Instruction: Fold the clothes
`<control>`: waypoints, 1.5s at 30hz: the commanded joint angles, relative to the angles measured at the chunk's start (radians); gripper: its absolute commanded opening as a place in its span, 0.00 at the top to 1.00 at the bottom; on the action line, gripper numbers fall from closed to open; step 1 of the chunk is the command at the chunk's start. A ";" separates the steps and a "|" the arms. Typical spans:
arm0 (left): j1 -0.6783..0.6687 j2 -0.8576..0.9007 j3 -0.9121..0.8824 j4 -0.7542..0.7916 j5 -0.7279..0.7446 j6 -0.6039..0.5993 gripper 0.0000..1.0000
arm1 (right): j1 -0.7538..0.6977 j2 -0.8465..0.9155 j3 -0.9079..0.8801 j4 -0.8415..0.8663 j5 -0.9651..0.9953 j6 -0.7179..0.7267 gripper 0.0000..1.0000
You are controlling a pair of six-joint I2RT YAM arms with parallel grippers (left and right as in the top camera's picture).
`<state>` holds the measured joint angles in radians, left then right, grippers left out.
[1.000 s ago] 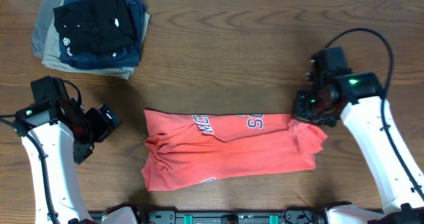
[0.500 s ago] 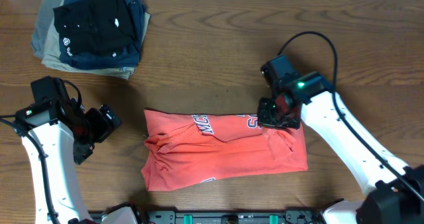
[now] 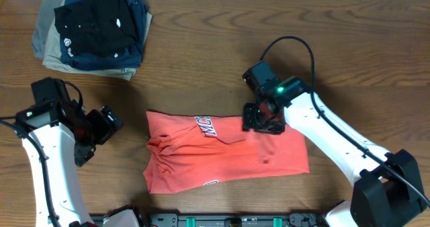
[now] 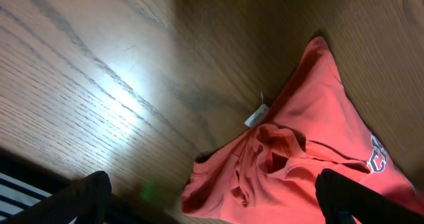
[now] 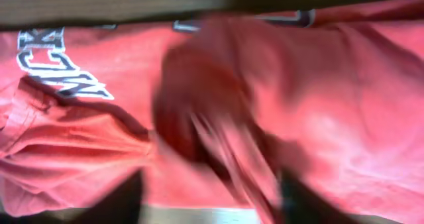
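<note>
The coral-red T-shirt [image 3: 222, 156] lies partly folded in a wide band on the wooden table, its navy lettering [image 3: 207, 127] along the far edge. My right gripper [image 3: 263, 117] hovers over the shirt's far edge right of centre. In the right wrist view its dark fingers [image 5: 129, 197] stand wide apart, and a blurred flap of red cloth [image 5: 218, 131] hangs loose between them. My left gripper [image 3: 107, 124] stays off the shirt's left end, open and empty. The left wrist view shows the shirt's bunched left end [image 4: 278, 158] and a white label [image 4: 256, 115].
A stack of folded black, navy and khaki garments [image 3: 94, 29] sits at the far left corner. The table's near edge runs just below the shirt. Bare wood lies right of the shirt and between the stack and my right arm.
My right gripper drew a flap of the shirt's top layer leftward over part of the lettering, then opened its jaws. The left arm has not moved.
</note>
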<state>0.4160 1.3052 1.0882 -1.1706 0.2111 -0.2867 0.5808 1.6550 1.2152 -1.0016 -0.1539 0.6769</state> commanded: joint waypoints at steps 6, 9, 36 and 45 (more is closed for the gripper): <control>-0.003 -0.003 -0.005 -0.003 0.006 0.014 0.01 | -0.026 0.006 0.016 -0.075 -0.008 -0.057 0.05; -0.003 -0.003 -0.005 -0.003 0.006 0.014 0.01 | -0.057 0.006 0.015 -0.097 -0.008 -0.099 0.06; -0.003 -0.003 -0.039 0.019 0.006 0.014 0.01 | 0.072 0.197 -0.035 0.093 -0.120 -0.179 0.48; -0.003 -0.003 -0.039 0.020 0.006 0.013 0.01 | 0.084 0.194 -0.026 0.107 -0.140 -0.181 0.46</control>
<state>0.4156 1.3052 1.0595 -1.1496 0.2111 -0.2867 0.6586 1.8511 1.1824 -0.8986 -0.2695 0.5133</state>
